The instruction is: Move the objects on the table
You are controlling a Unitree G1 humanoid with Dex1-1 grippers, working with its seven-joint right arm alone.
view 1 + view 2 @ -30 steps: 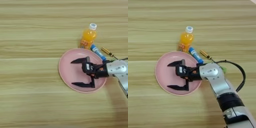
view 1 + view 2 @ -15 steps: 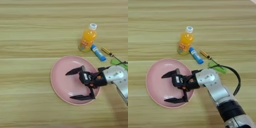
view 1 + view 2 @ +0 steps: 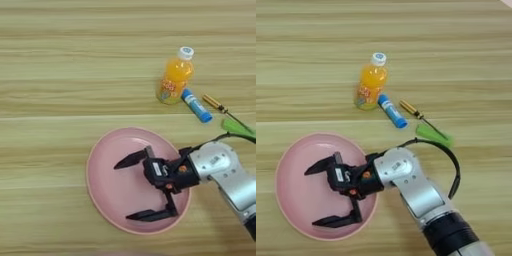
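Observation:
The round pink plate point(image 3: 107, 192) lies on the wood-grain table point(image 3: 50, 75) near its front edge. My right gripper point(image 3: 122, 191) is open wide over the plate, both black fingers lying low across its surface and the lower fingertip near the front rim; whether they touch it I cannot tell. The silver forearm point(image 3: 416, 187) comes in from the lower right. The orange-drink bottle point(image 3: 175, 77) with a white cap stands behind the plate, apart from it. The amber-handled screwdriver point(image 3: 411, 109) lies to the bottle's right.
A small blue tube point(image 3: 196, 106) with a white band lies between the bottle and the screwdriver. A green piece point(image 3: 431, 132) lies at the screwdriver's tip, next to a black cable looping off my arm.
The plate and my open gripper have slid together to the left and toward the front edge, away from the bottle. Bottle, tube and screwdriver have stayed put.

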